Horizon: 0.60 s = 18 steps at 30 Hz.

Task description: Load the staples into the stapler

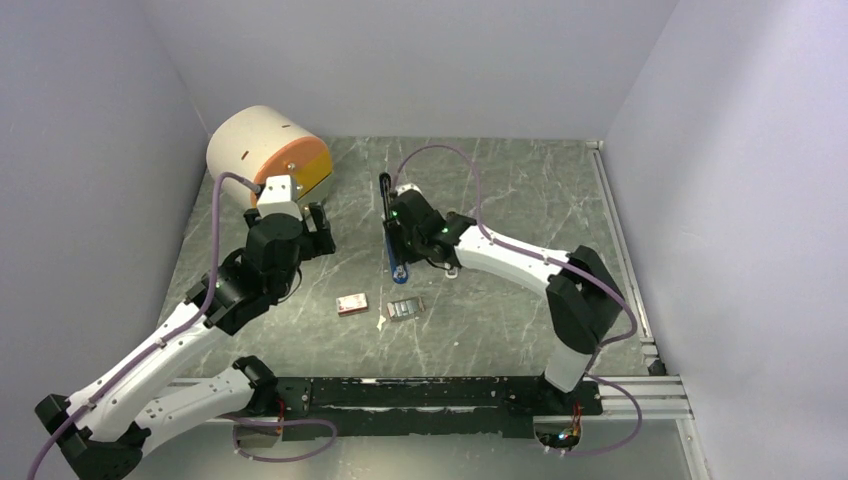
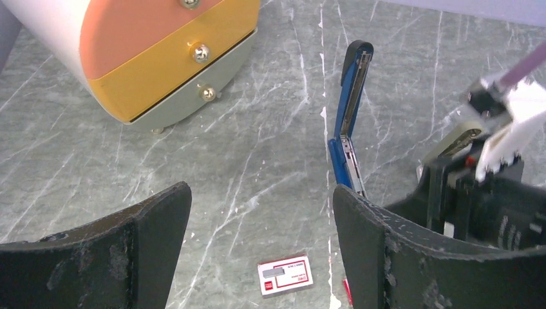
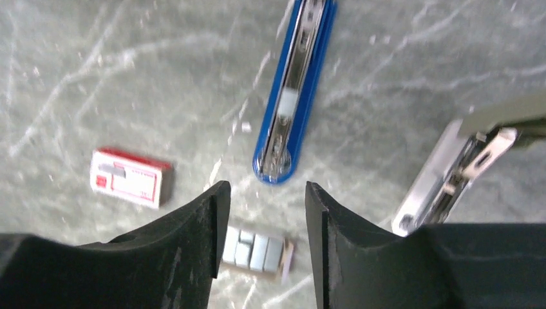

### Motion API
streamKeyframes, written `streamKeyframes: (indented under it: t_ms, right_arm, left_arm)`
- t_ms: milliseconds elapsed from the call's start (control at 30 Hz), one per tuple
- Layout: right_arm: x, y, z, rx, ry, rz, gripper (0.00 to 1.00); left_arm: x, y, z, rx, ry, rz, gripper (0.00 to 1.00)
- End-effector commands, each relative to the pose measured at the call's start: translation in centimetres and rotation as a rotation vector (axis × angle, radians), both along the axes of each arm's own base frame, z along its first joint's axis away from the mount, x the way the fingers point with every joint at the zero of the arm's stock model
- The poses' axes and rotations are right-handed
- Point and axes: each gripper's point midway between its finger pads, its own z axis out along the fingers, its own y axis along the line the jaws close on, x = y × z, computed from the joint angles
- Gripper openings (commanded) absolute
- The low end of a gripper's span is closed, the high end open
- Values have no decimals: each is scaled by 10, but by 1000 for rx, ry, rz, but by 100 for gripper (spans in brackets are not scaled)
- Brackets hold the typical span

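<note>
At the far left of the table (image 1: 520, 200) stands a round white cabinet (image 1: 268, 150) with orange, yellow and grey drawers. The left gripper (image 2: 261, 206) hangs just in front of it. Its fingers are spread wide with nothing between them, only bare table below.

Further right and nearer the arm bases, a small red and white cardboard box (image 1: 351, 304) lies flat on the table. Just to its right, close but apart, sit the staples (image 1: 405, 308), a small silvery block of strips resting on the table, held by nothing.

Beyond the staples lies the stapler (image 3: 296, 96). It is hinged open, with its blue base and bare metal channel facing up and its rounded tip pointing towards the staples. Its black-lined upper arm reaches away towards the back wall.

The right gripper (image 3: 264, 199) hangs over the near end of the stapler, its fingers parted and holding nothing. The staples show through the gap between them.

Right of the stapler a pale beige and metal bar (image 3: 444, 177) lies on the table, partly hidden by the right gripper.
</note>
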Motion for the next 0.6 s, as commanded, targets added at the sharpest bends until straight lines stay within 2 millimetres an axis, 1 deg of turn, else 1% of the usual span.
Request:
streamKeyframes:
  t_ms: [0, 33, 67, 133, 167, 267, 300, 367, 567]
  right_arm:
    - [-51, -22, -24, -103, 105, 31, 56]
    - [-60, -25, -27, -120, 115, 32, 60]
    - [-67, -28, -31, -138, 124, 32, 62]
    - [-79, -32, -37, -160, 144, 28, 62]
    - [-85, -33, -39, -161, 159, 28, 60]
    - [-98, -27, -44, -150, 193, 52, 46]
    - [-101, -24, -46, -147, 197, 58, 42]
    - [-104, -22, -49, -152, 202, 53, 39]
    - [-103, -18, -61, -178, 208, 9, 39]
  left_arm:
    - [0, 1, 4, -17, -13, -1, 85]
    - [0, 0, 4, -16, -10, -1, 85]
    - [-1, 0, 4, -18, -7, -2, 85]
    - [-2, 0, 3, -24, -7, -5, 85]
    - [-2, 0, 3, -28, -8, -9, 85]
    - [-4, 0, 5, -42, -19, -15, 85]
    - [-4, 0, 6, -46, -23, -15, 85]
    - [-4, 0, 7, -46, -24, -16, 85]
    - [-5, -1, 5, -53, -21, -24, 85]
